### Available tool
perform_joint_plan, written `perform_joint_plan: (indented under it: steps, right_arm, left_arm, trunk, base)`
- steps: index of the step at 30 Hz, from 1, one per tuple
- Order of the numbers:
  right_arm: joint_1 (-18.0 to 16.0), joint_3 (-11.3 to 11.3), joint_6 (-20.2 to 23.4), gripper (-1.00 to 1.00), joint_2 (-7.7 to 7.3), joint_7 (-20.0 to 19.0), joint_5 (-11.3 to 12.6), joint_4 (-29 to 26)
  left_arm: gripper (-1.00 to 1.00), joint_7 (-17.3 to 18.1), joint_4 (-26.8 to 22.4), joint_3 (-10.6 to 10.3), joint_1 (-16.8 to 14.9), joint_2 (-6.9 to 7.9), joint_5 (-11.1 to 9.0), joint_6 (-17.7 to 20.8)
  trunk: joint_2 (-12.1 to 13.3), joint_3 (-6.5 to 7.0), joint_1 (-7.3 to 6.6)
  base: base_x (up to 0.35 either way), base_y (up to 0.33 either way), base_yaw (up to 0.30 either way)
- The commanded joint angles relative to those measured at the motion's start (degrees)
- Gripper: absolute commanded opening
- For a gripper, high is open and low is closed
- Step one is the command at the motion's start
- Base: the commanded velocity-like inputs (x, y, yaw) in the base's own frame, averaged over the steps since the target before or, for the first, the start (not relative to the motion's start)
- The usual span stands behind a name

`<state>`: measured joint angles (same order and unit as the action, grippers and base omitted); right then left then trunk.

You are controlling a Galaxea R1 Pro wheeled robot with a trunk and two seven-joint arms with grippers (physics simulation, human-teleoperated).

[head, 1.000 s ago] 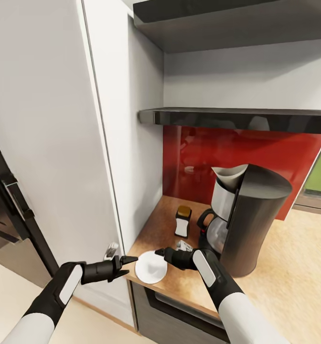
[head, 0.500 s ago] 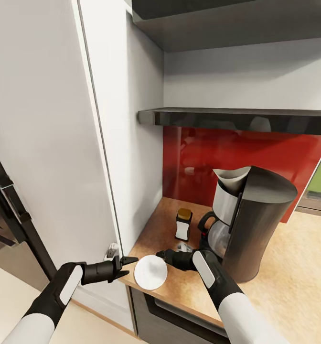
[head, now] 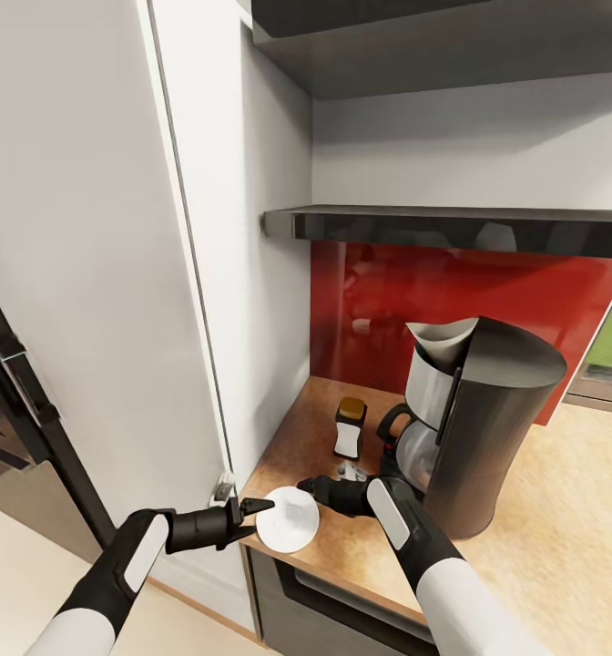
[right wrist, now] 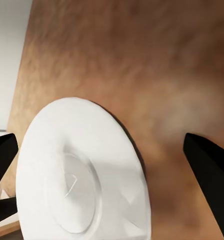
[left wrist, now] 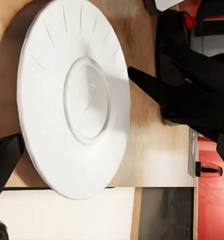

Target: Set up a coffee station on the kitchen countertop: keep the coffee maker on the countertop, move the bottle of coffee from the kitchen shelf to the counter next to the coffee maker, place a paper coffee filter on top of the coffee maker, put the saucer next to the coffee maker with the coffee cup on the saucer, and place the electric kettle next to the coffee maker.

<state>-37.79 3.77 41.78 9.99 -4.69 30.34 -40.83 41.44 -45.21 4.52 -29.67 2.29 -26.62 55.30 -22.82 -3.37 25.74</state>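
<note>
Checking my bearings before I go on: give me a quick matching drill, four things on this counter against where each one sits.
Things:
1. saucer
2. bottle of coffee
3. paper coffee filter
4. left gripper

Places:
A. on top of the coffee maker
B. at the saucer's outer rim, by the counter edge
C. between the two grippers
D. on the counter behind the saucer

Pairs: 1-C, 2-D, 3-A, 4-B

From my station I saw a tall white cabinet panel (head: 96,255) standing at the left end of the worktop, with a small metal hinge (head: 221,488) near its lower edge. Behind the counter ran a glossy red backsplash (head: 470,310), a white wall (head: 470,150) above it. A second dark shelf (head: 433,41) hung higher up. A black appliance door (head: 19,401) showed at far left.
</note>
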Motion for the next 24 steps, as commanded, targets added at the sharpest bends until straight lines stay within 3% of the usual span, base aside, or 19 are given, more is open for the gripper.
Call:
perform_joint_plan:
  steps: [1, 14, 19, 24]
  right_arm:
    - [-0.01, 0.04, 0.39, 1.00, 0.00, -0.13, -0.63, 0.04]
    - [-0.01, 0.10, 0.39, 1.00, 0.00, -0.39, -0.62, 2.33]
    - [-0.01, 0.10, 0.41, 1.00, 0.00, -4.56, -0.63, 2.60]
    - [-0.01, 0.10, 0.41, 1.00, 0.00, -5.80, -0.63, 2.68]
  left_arm:
    - [1.00, 0.14, 0.03, 0.05, -0.04, -0.05, 0.95, 0.07]
    - [1.00, 0.13, 0.03, 0.05, -0.03, -0.53, 0.91, 0.05]
    - [1.00, 0.13, 0.03, 0.05, -0.04, -0.53, 0.85, 0.05]
    - [1.00, 0.13, 0.03, 0.05, -0.04, -0.53, 0.78, 0.07]
  trunk:
    - [-0.10, -0.16, 0.05]
    - [-0.10, -0.16, 0.05]
    - [-0.10, -0.16, 0.05]
    - [-0.10, -0.16, 0.05]
  base:
    - [0.000, 0.000, 0.000]
    - [0.000, 0.000, 0.000]
    - [0.000, 0.000, 0.000]
    - [0.000, 0.000, 0.000]
